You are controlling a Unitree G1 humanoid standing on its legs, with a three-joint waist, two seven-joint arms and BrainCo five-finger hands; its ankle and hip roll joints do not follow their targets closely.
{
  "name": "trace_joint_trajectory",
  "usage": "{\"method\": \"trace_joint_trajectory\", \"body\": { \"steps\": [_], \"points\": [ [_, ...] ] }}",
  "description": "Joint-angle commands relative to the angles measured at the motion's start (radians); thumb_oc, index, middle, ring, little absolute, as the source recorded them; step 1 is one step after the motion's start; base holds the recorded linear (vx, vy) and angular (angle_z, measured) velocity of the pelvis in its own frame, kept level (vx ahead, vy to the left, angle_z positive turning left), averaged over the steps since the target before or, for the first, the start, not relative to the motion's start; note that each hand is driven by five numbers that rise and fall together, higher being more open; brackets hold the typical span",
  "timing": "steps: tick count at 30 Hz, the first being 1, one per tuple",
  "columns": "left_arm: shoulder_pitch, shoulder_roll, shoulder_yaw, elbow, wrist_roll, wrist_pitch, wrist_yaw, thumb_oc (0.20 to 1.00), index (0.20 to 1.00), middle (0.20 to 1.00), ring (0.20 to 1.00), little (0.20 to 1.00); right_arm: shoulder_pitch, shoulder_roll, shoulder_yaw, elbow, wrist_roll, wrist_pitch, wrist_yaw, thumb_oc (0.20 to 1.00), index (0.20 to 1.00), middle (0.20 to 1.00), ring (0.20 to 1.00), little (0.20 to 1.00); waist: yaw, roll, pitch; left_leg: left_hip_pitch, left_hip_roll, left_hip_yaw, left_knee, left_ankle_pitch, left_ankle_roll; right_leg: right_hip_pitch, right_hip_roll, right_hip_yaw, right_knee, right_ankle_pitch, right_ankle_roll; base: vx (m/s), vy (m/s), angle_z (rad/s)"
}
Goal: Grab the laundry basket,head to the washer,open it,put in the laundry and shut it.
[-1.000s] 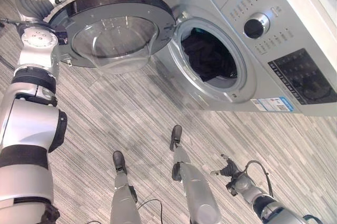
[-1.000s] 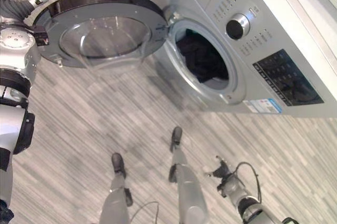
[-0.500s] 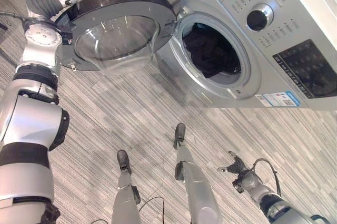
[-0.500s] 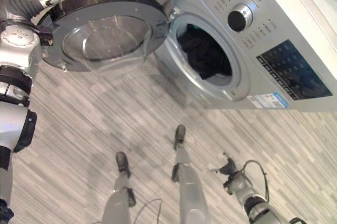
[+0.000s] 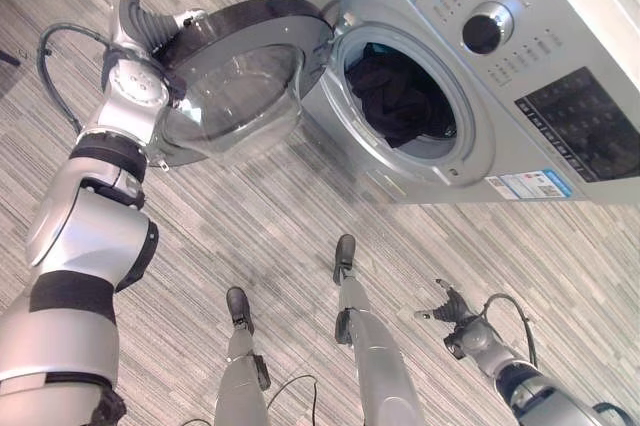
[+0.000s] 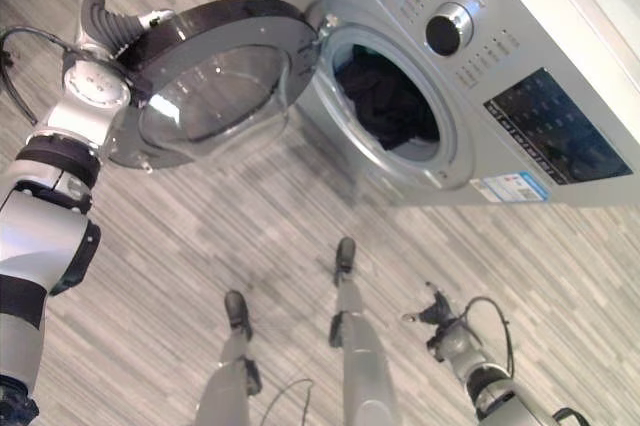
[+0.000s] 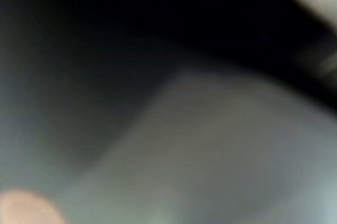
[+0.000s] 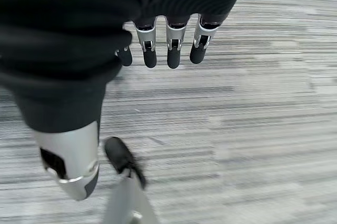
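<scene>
The silver washer (image 5: 530,6) stands at the upper right with its round glass door (image 5: 235,76) swung out to the left. Dark laundry (image 5: 400,96) lies inside the drum. My left hand (image 5: 143,21) rests against the far outer rim of the door, fingers straight, thumb over the black rim. The left wrist view is dark and blurred from very close. My right hand (image 5: 447,306) hangs low at the lower right above the floor, its fingers (image 8: 158,50) relaxed and holding nothing.
A dial (image 5: 487,28) and a dark panel (image 5: 580,126) sit on the washer's front. Grey striped floor (image 5: 250,216) spreads in front of the washer and under the door.
The door has swung partway toward the washer's opening, with my left hand moving right along with its rim. The right hand has stayed low by my side.
</scene>
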State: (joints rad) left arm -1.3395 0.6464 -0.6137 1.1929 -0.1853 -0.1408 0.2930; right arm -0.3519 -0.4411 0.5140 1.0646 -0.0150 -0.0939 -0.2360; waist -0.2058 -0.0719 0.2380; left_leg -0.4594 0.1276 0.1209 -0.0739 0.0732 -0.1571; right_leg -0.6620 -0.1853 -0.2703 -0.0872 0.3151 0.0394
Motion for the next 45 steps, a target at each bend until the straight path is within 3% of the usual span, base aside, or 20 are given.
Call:
{"method": "trace_joint_trajectory", "body": {
  "steps": [1,2,3,4,5,7,8,9,11,13,17,20,24,28,32,39,42,45],
  "points": [
    [0.073,-0.027,-0.099,-0.097,0.032,-0.095,-0.125,1.0,1.0,1.0,1.0,1.0,-0.043,-0.082,0.0,0.017,0.014,-0.012,-0.002,1.0,1.0,1.0,1.0,1.0,-0.053,0.011,0.02,-0.068,0.016,-0.05,0.097,-0.056,0.015,0.09,-0.06,0.152,0.012,-0.114,0.209,-0.01,-0.003,-0.04],
    [0.074,-0.026,-0.098,-0.098,0.032,-0.095,-0.125,1.0,1.0,1.0,1.0,1.0,-0.042,-0.083,0.0,0.017,0.014,-0.012,-0.002,1.0,1.0,1.0,1.0,1.0,-0.053,0.011,0.019,-0.067,0.016,-0.05,0.096,-0.056,0.015,0.09,-0.06,0.153,0.012,-0.114,0.209,0.0,0.0,0.0],
    [0.109,-0.031,-0.109,-0.163,-0.013,-0.119,-0.149,1.0,1.0,1.0,1.0,1.0,-0.037,-0.089,0.004,0.015,0.008,-0.011,0.001,1.0,1.0,1.0,1.0,1.0,-0.051,0.013,0.019,-0.063,0.017,-0.049,0.095,-0.056,0.015,0.091,-0.059,0.154,0.012,-0.114,0.209,0.0,0.0,0.0],
    [0.193,-0.051,-0.131,-0.335,-0.144,-0.165,-0.198,1.0,1.0,1.0,1.0,1.0,-0.005,-0.104,0.002,0.008,-0.016,-0.009,0.01,1.0,1.0,1.0,1.0,1.0,-0.046,0.018,0.017,-0.053,0.018,-0.046,0.094,-0.057,0.014,0.098,-0.057,0.155,0.012,-0.116,0.209,0.0,0.0,0.0],
    [0.196,-0.05,-0.131,-0.337,-0.144,-0.164,-0.198,1.0,1.0,1.0,1.0,1.0,-0.004,-0.104,0.003,0.007,-0.016,-0.009,0.01,1.0,1.0,1.0,1.0,1.0,-0.046,0.019,0.016,-0.052,0.018,-0.046,0.093,-0.057,0.014,0.098,-0.057,0.155,0.012,-0.116,0.209,0.04,-0.028,-0.01],
    [0.334,-0.138,-0.191,-0.584,-0.297,-0.186,-0.277,1.0,1.0,1.0,1.0,1.0,0.03,-0.107,-0.003,0.023,-0.046,0.007,0.014,1.0,1.0,1.0,1.0,1.0,-0.04,0.018,0.014,-0.03,0.013,-0.034,0.088,-0.03,0.021,0.111,-0.065,0.147,0.017,-0.106,0.201,-0.04,-0.038,-0.01],
    [0.334,-0.138,-0.191,-0.584,-0.297,-0.186,-0.276,1.0,1.0,1.0,1.0,1.0,0.031,-0.107,-0.004,0.023,-0.046,0.007,0.014,1.0,1.0,1.0,1.0,1.0,-0.04,0.018,0.014,-0.029,0.013,-0.034,0.088,-0.03,0.021,0.111,-0.065,0.148,0.017,-0.107,0.201,-0.01,-0.034,0.0],
    [0.423,-0.237,-0.219,-0.692,-0.386,-0.179,-0.316,1.0,1.0,1.0,1.0,1.0,0.04,-0.103,-0.006,0.028,-0.056,0.014,0.016,1.0,1.0,1.0,1.0,1.0,-0.033,0.02,0.008,0.014,0.017,-0.028,0.07,-0.031,0.02,0.141,-0.064,0.147,0.017,-0.117,0.2,0.05,-0.012,0.01],
    [0.448,-0.286,-0.228,-0.714,-0.407,-0.171,-0.323,1.0,1.0,1.0,1.0,1.0,0.036,-0.096,-0.008,0.031,-0.058,0.017,0.014,1.0,1.0,1.0,1.0,1.0,-0.032,0.022,0.004,0.034,0.021,-0.025,0.063,-0.031,0.02,0.153,-0.063,0.146,0.018,-0.121,0.199,0.06,-0.014,0.02],
    [0.499,-0.458,-0.241,-0.736,-0.458,-0.156,-0.333,1.0,1.0,1.0,1.0,1.0,0.016,-0.075,-0.008,0.035,-0.066,0.025,0.005,1.0,1.0,1.0,1.0,1.0,-0.032,0.023,-0.006,0.11,0.033,-0.012,0.033,-0.035,0.016,0.198,-0.059,0.15,0.019,-0.136,0.196,0.09,0.005,0.01],
    [0.497,-0.52,-0.257,-0.815,-0.415,-0.177,-0.318,1.0,1.0,1.0,1.0,1.0,0.007,-0.05,-0.008,0.039,-0.076,0.024,-0.009,1.0,1.0,1.0,1.0,1.0,-0.032,0.027,-0.018,0.181,0.043,0.014,0.006,-0.04,0.013,0.242,-0.051,0.158,0.017,-0.152,0.196,0.08,0.008,-0.16],
    [0.519,-0.481,-0.263,-0.951,-0.324,-0.193,-0.309,1.0,1.0,1.0,1.0,1.0,0.018,-0.017,-0.016,0.052,-0.078,0.021,-0.014,1.0,1.0,1.0,1.0,1.0,-0.022,0.034,-0.024,0.244,0.054,0.042,0.0,-0.05,0.011,0.285,-0.039,0.16,0.016,-0.165,0.192,0.07,-0.01,-0.34],
    [0.648,-0.33,-0.229,-1.133,-0.221,-0.222,-0.318,1.0,1.0,1.0,1.0,1.0,0.077,0.018,-0.025,0.078,-0.115,0.019,-0.003,1.0,1.0,1.0,1.0,1.0,0.006,0.046,-0.036,0.326,0.066,0.066,-0.001,-0.055,0.007,0.354,-0.034,0.152,0.013,-0.184,0.19,0.08,-0.05,-0.37],
    [0.865,-0.239,-0.173,-1.188,-0.286,-0.241,-0.374,1.0,1.0,1.0,1.0,1.0,0.106,0.032,-0.041,0.096,-0.133,0.015,0.008,1.0,1.0,1.0,1.0,1.0,0.031,0.062,-0.049,0.381,0.072,0.065,-0.002,-0.054,0.003,0.411,-0.026,0.147,0.012,-0.202,0.184,0.06,-0.044,-0.05],
    [1.12,-0.139,-0.099,-1.115,-0.296,-0.227,-0.431,1.0,1.0,1.0,1.0,1.0,0.127,0.032,-0.084,0.136,-0.133,0.013,0.016,1.0,1.0,1.0,1.0,1.0,0.074,0.081,-0.082,0.416,0.074,0.043,-0.006,-0.037,0.0,0.475,-0.026,0.119,0.008,-0.222,0.174,0.04,-0.062,0.05],
    [1.4,-0.085,0.041,-0.932,-0.264,-0.232,-0.447,1.0,1.0,1.0,1.0,1.0,0.17,0.037,-0.165,0.191,-0.107,0.007,0.011,1.0,1.0,1.0,1.0,1.0,0.135,0.091,-0.135,0.464,0.071,-0.001,-0.013,-0.022,0.002,0.579,-0.028,0.064,0.007,-0.244,0.17,0.03,-0.053,0.24],
    [1.459,-0.085,0.078,-0.85,-0.201,-0.228,-0.423,1.0,1.0,1.0,1.0,1.0,0.197,0.041,-0.182,0.202,-0.103,0.006,0.013,1.0,1.0,1.0,1.0,1.0,0.146,0.09,-0.149,0.473,0.069,-0.012,-0.013,-0.024,0.004,0.605,-0.029,0.046,0.006,-0.25,0.17,0.0,-0.022,0.18],
    [1.527,-0.141,0.16,-0.695,-0.147,-0.206,-0.386,1.0,1.0,1.0,1.0,1.0,0.243,0.047,-0.221,0.219,-0.098,0.006,0.017,1.0,1.0,1.0,1.0,1.0,0.159,0.089,-0.162,0.483,0.067,-0.025,-0.013,-0.024,0.006,0.636,-0.032,0.025,0.007,-0.257,0.169,0.0,-0.02,0.15]
  ]
}}
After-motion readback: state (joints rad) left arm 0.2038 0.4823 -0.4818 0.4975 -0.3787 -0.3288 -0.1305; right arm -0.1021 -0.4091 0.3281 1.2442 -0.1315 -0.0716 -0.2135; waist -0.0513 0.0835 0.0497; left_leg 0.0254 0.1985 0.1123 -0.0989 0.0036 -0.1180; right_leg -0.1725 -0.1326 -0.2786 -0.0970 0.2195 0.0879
